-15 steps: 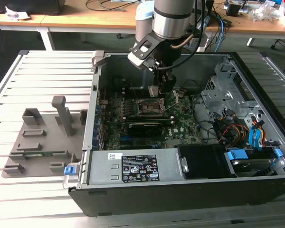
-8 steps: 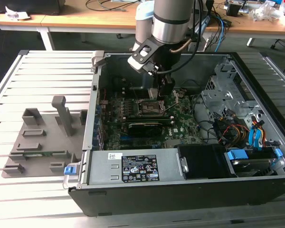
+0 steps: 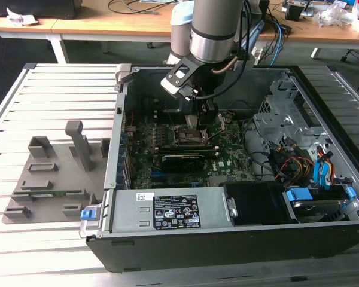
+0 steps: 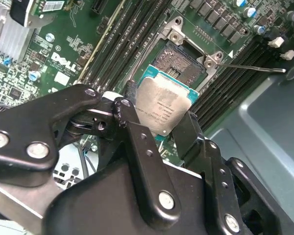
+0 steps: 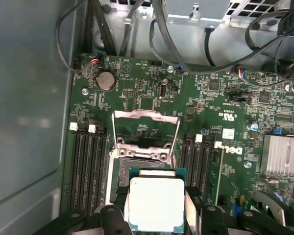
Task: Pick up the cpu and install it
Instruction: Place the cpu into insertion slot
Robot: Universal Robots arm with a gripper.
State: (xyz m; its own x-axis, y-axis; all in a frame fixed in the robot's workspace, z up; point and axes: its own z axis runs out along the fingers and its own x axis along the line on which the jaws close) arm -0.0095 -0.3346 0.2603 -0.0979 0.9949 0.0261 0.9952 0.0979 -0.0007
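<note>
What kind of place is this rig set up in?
Probably a robotics or electronics lab: an open computer case sits on a slatted metal table, with wooden workbenches and trailing cables behind. The gripper holds the cpu over the motherboard.

The computer case (image 3: 227, 239) lies on the surface (image 3: 48, 89), with a parts fixture (image 3: 48, 179) to the exterior view's left of it. Inside, the cpu (image 4: 164, 105), gripped in the claw (image 4: 158, 108), hangs just over the motherboard's (image 5: 137, 98) socket (image 4: 179, 61).
</note>
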